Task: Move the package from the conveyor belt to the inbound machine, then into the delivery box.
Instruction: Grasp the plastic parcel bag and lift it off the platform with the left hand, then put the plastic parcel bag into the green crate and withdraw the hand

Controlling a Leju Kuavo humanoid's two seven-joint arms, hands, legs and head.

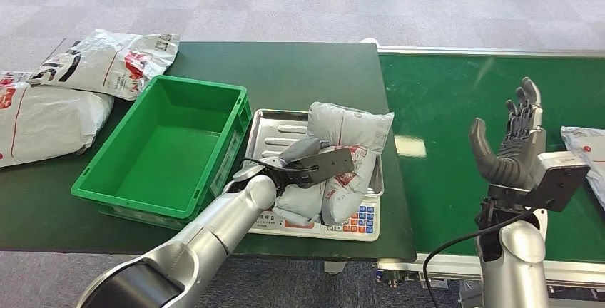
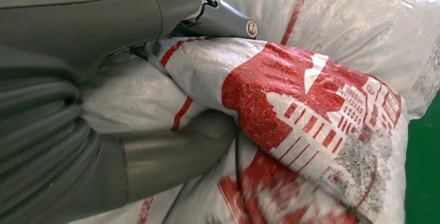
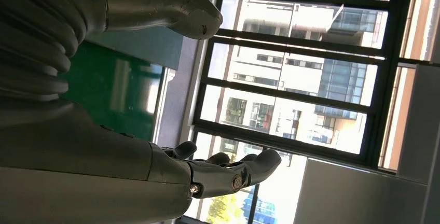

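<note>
Gripping the grey-and-red package [image 1: 341,158] on the inbound machine [image 1: 265,124] beside the green delivery box [image 1: 164,144], the left hand [image 1: 303,164]; right hand [image 1: 517,144] raised over the conveyor belt [image 1: 442,108], fingers spread, holding nothing.

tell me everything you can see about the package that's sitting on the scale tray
The package is a soft, puffy grey-white plastic mailer bag with red printing, including a building-like graphic, its film crinkled and creased. It lies slumped and folded on the metal tray of the inbound machine, between the green box and the conveyor belt, its lower end hanging over the keypad. The left hand grips it, thumb and fingers pressed into the bag.
</note>
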